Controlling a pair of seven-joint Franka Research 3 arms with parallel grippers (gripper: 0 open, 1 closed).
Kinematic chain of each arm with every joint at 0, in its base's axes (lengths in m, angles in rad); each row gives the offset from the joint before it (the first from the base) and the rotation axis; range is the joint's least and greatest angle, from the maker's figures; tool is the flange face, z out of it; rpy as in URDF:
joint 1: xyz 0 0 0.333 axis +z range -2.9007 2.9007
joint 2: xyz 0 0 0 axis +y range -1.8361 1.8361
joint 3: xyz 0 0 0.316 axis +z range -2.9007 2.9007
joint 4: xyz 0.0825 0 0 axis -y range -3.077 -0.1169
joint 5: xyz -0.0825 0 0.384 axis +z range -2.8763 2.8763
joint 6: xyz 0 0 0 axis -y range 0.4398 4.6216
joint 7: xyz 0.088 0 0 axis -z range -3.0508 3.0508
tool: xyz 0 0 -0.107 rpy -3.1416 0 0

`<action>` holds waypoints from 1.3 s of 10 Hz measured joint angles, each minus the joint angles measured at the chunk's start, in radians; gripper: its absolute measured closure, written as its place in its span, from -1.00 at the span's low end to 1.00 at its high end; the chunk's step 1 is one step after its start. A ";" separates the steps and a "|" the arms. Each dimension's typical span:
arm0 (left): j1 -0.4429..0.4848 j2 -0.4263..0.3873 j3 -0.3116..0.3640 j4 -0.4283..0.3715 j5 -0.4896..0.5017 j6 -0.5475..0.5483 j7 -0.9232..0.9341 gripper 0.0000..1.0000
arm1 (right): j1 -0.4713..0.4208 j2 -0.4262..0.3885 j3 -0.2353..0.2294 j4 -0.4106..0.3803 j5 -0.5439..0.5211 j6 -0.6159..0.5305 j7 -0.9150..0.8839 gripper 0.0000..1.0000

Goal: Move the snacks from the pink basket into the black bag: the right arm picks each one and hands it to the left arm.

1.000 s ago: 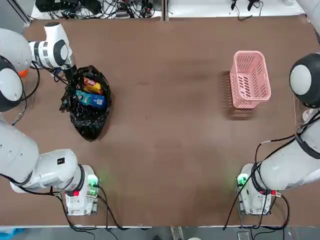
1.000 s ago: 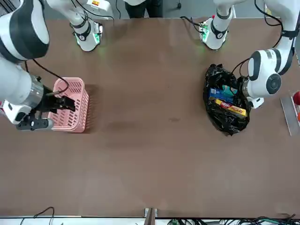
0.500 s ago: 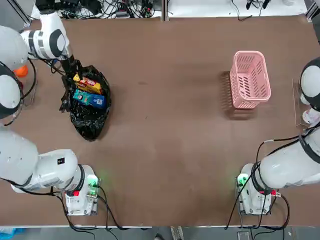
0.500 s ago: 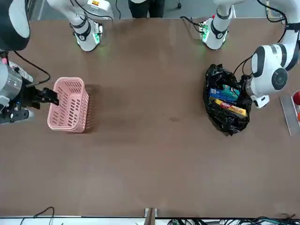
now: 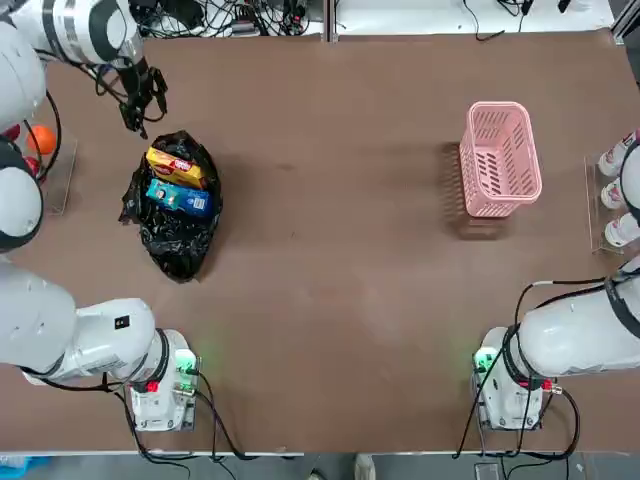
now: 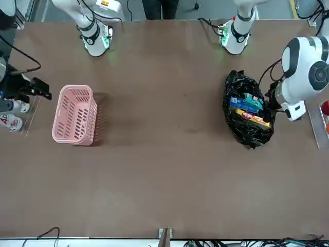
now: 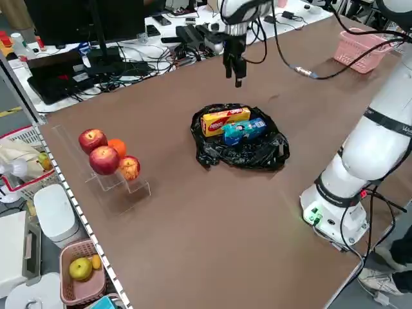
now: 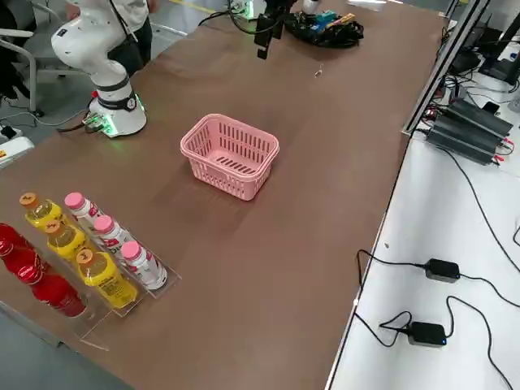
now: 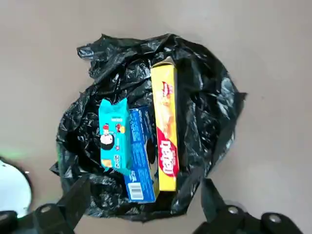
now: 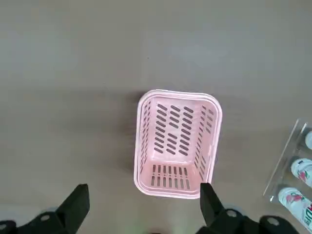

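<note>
The three snacks lie together on the black bag point(image 5: 172, 215) at the left of the worktop point(image 5: 340, 260): the yellow packet point(image 5: 176, 166) farthest from the arm bases, the blue packet point(image 5: 192, 203) and the small teal packet point(image 5: 160, 191) just beside it, all touching. A second ago the left tool stood right at the far rim of the bag, close against the yellow packet, with its fingers not yet fully spread. Now the left tool point(image 5: 139, 101) has lifted clear and drawn away toward the far left corner, apart from the bag, its fingers wide apart and holding nothing. The packets look the same as half a second ago, and the bag has kept its place.

The pink basket point(image 5: 498, 158) stands at the right of the worktop with nothing inside, in the same spot as before. A second ago the right tool hung at the basket's outer side in the front view; since then the right tool point(image 6: 36, 87) has pulled back off toward the worktop's edge, well apart from the basket, fingers spread and holding nothing.

At that edge stand white bottles point(image 5: 618, 196) in a clear rack. At the left edge, round fruits point(image 7: 106, 154) sit on a clear stand.
</note>
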 joint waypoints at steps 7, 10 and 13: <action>0.002 -0.004 0.051 0.491 -0.074 -0.405 0.679 -1.00 | -0.026 -0.040 0.001 -0.002 -0.025 -0.042 -0.009 -1.00; -0.039 -0.005 0.052 0.572 -0.083 -0.432 0.929 -1.00 | -0.027 -0.043 0.001 -0.002 -0.026 -0.060 -0.009 -1.00; -0.086 -0.010 0.054 0.598 -0.083 -0.433 0.963 -1.00 | -0.030 -0.044 0.000 -0.033 -0.026 -0.036 -0.009 -1.00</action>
